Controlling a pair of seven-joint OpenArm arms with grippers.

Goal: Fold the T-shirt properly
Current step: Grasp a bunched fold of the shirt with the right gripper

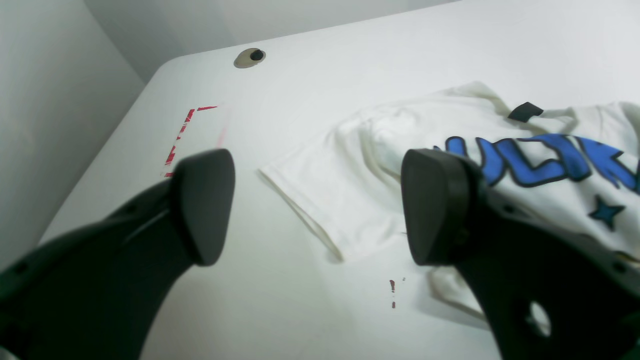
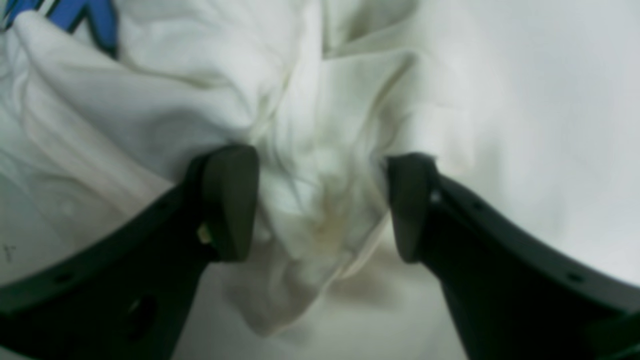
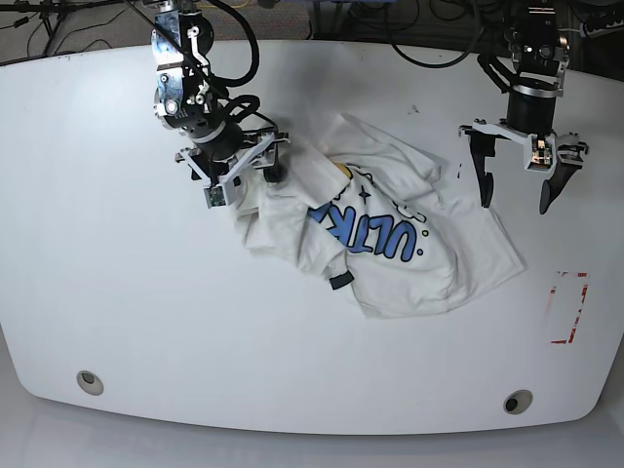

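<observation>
T-shirt (image 2: pixel 310 200) bunched between spread right gripper (image 2: pixel 320 205) jaws.

White worktop (image 3: pixel 117 322), rounded corners; red tape marks (image 3: pixel 569 307) lower right; cable holes (image 3: pixel 90 380) along bottom edge; dark cables (image 3: pixel 429 29) top.

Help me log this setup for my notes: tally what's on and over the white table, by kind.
T-shirt: 1
Grippers: 2, the left gripper and the right gripper
Round table holes: 2, one and another
Red tape outline: 1
Total: 6
</observation>
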